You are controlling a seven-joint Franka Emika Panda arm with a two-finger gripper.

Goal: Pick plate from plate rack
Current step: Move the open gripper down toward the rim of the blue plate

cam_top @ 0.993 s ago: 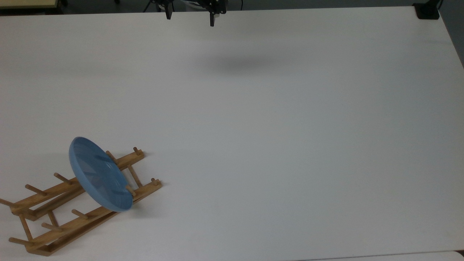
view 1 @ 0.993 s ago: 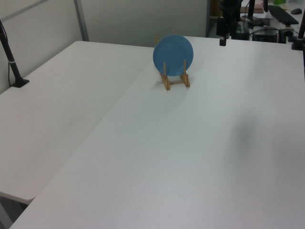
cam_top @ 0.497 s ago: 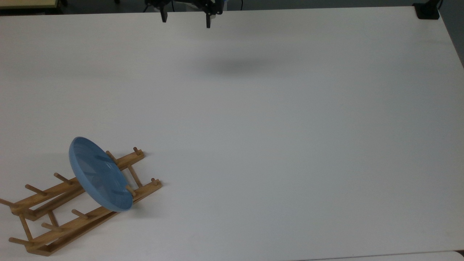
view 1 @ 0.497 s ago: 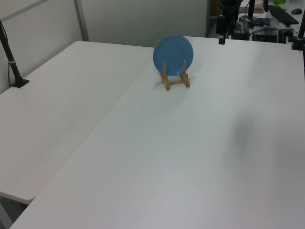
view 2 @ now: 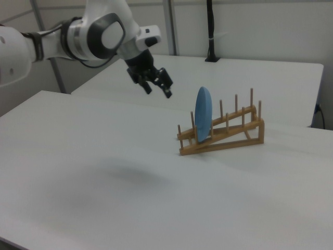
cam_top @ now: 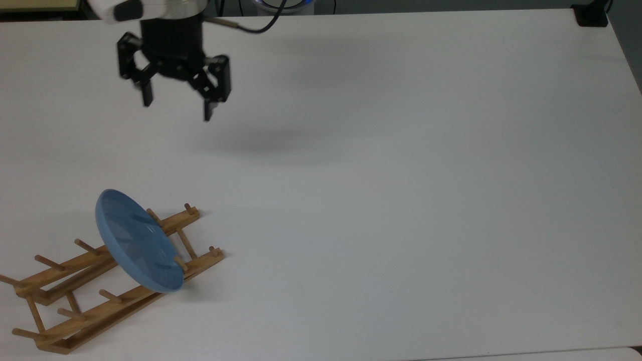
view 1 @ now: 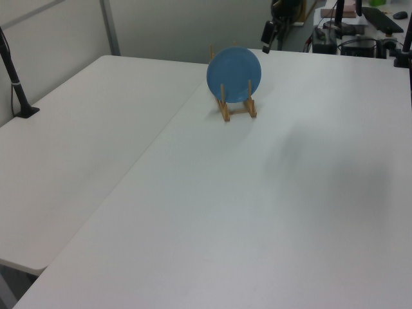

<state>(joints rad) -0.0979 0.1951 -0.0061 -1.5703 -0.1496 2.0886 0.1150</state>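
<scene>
The black two-finger gripper (cam_top: pixel 177 107) is hanging open, well apart from the round light-blue plate (cam_top: pixel 138 240) standing in the light-brown wooden plate rack (cam_top: pixel 90 293)

Lab: white tables (view 1: pixel 212 212); robot arm (view 2: pixel 78 36); cables (cam_top: pixel 261 25)

— What is different from a second ago?

— The gripper (cam_top: pixel 176 106) comes away from the table's (cam_top: pixel 401 200) far edge in the top view and now hangs over the surface, nearer the corner with the plate rack (cam_top: pixel 105 281).

— Anything else?

— Its shadow (cam_top: pixel 261 143) slides the same way, and the arm (view 2: pixel 78 36) reaches further out.
</scene>
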